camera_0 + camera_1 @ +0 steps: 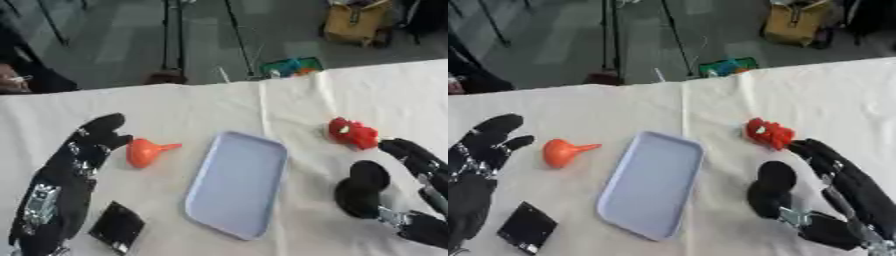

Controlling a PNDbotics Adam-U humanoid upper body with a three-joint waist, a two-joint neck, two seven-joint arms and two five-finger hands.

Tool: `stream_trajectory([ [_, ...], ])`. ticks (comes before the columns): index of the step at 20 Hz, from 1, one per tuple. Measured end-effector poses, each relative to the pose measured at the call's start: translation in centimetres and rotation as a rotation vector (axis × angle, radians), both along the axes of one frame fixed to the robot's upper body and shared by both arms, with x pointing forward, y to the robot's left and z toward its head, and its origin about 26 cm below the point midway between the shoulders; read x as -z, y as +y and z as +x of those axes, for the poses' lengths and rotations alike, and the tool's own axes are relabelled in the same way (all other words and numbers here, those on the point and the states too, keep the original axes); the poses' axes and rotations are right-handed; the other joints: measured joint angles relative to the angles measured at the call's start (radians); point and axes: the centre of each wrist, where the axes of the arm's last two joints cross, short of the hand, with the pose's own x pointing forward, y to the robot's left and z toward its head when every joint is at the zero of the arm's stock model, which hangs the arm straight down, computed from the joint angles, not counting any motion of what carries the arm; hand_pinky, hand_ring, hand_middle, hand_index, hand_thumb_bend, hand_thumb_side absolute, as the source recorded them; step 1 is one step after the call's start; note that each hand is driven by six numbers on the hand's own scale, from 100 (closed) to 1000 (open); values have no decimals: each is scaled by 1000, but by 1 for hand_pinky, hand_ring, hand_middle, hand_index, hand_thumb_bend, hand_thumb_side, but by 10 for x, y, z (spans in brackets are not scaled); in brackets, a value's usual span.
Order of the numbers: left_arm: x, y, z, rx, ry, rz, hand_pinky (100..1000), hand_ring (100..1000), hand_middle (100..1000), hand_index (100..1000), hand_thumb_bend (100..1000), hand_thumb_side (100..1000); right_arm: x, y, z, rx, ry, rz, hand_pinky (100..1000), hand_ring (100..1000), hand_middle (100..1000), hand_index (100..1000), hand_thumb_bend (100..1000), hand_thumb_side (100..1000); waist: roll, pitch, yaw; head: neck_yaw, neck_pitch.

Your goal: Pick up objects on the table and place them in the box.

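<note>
A pale blue shallow tray [236,182] lies in the middle of the white cloth. An orange rubber bulb syringe lies to its left, spout toward the tray. My left hand [83,155] is open just left of the bulb syringe, its fingers close to the syringe's wide end. A small red object [352,133] sits right of the tray. My right hand [833,185] is open at the lower right, fingers stretched up to the red object's near side and thumb spread toward the tray. A black flat square [116,227] lies at the lower left, near my left forearm.
The white cloth [219,107] covers the table, with a seam running down its middle. Beyond the far edge stand dark stand legs, a green and orange item [291,66] and a yellow bag [354,22] on the floor.
</note>
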Motion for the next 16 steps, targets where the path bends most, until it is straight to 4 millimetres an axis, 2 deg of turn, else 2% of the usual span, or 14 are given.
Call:
stream_trajectory([
  [6,0,-1,0,6,-3,-5,873,950,858,801,134,1000,-1,1,3,9,-2,-4,917,1000,925,989,673,984,4,-3,5,18,-1],
  [16,1,-1,0,11,-1,-9,873,951,859,801,135,1000,-1,0,6,23,2,-9,919,1000,927,988,674,985,4,-3,8,23,-6],
])
